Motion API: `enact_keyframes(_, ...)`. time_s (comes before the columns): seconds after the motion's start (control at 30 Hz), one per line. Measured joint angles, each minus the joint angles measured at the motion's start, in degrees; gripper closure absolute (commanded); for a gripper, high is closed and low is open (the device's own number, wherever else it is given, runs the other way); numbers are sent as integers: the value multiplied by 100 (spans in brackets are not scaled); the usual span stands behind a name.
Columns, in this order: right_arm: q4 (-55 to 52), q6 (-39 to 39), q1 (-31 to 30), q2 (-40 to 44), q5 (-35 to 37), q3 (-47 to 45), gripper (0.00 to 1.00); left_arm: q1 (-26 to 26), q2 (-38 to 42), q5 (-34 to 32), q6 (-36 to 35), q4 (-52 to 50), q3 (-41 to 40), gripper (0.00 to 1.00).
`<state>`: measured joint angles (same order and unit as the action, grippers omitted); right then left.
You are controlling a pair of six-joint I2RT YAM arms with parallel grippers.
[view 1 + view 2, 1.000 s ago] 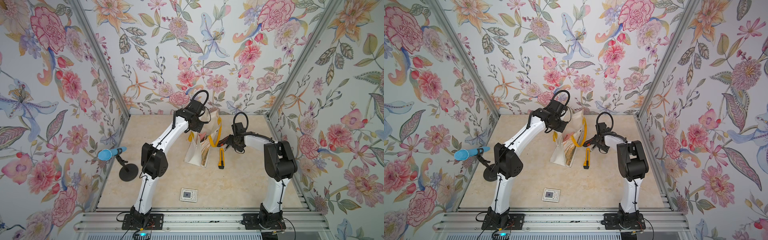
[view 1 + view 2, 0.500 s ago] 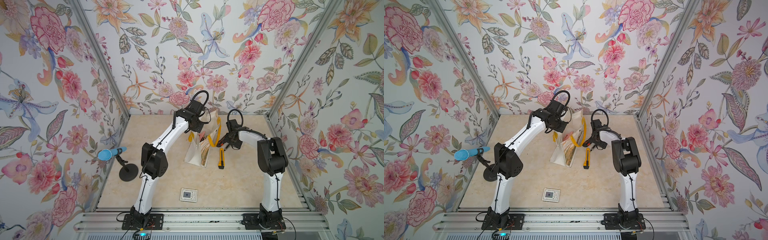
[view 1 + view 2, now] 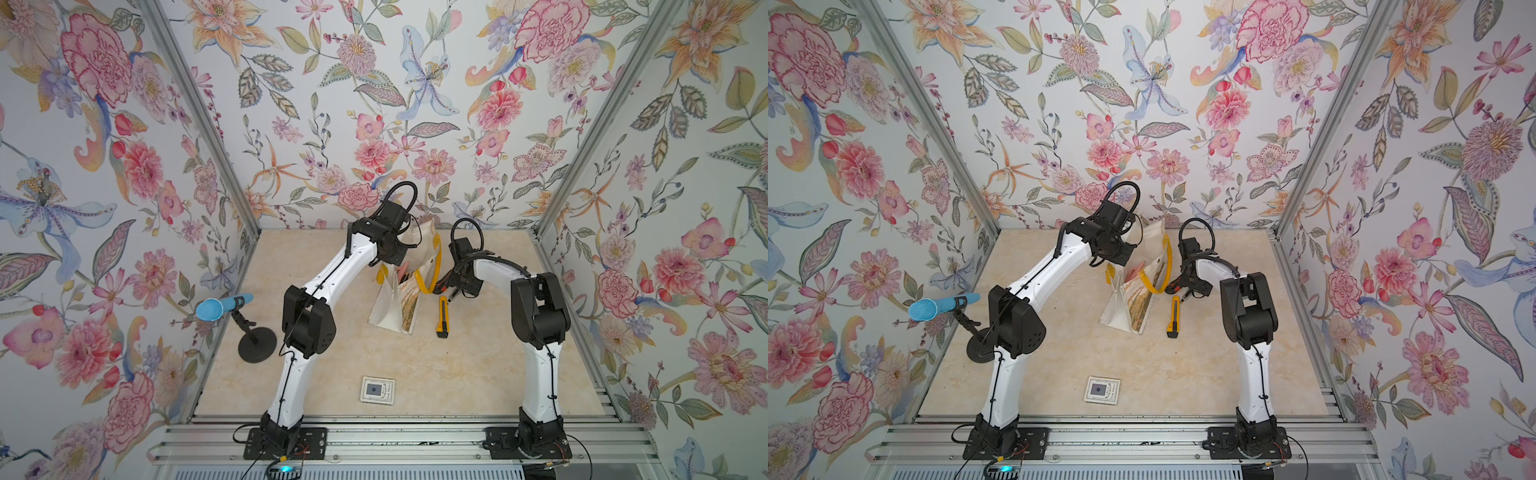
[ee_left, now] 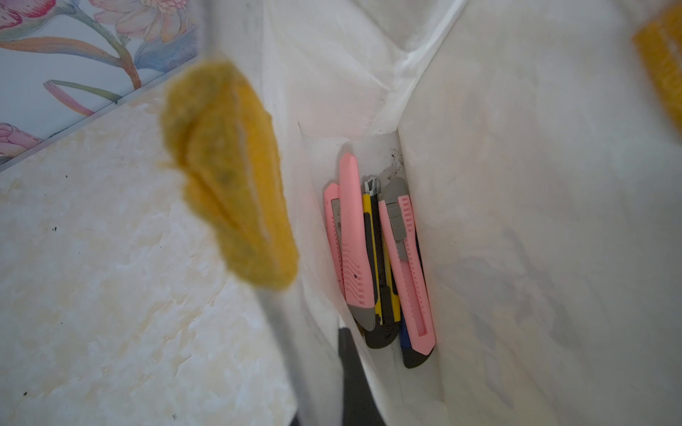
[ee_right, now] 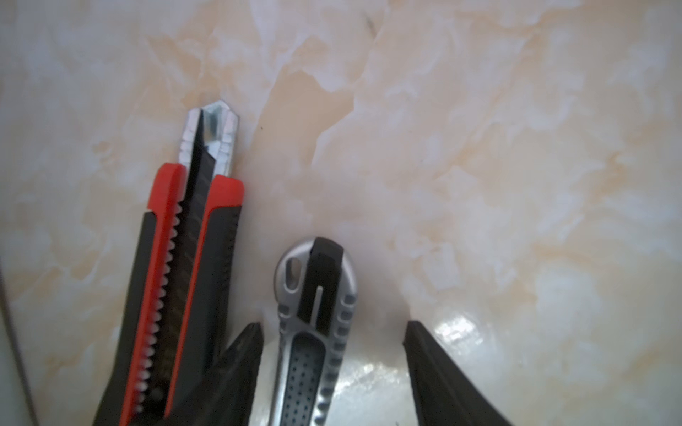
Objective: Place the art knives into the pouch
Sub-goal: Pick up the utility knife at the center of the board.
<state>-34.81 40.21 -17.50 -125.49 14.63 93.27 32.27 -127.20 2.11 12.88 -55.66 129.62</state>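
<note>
The off-white pouch stands open at the middle of the table, its yellow handles up. My left gripper is shut on its rim, and several art knives, pink, yellow and black, lie inside. Right of the pouch, my right gripper is low over the table, open. Its two fingers straddle a silver-grey art knife with a gap on one side. A red-and-black art knife lies just outside one finger.
A yellow art knife lies on the table right of the pouch. A blue microphone on a black stand is at the left wall. A small white card lies near the front. Flowered walls close three sides.
The right arm has swung a little left toward the pouch and its jaws have narrowed. The left arm and the pouch have stayed put.
</note>
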Motion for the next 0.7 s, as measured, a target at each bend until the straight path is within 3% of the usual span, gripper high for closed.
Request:
enact_keyframes(0.27,-55,28,0,-92,-2,155,84,11,0,-85,0,2,-11,100)
enact_keyframes(0.7,-181,50,44,-33,-68,166,90,33,0,-79,0,166,-166,100)
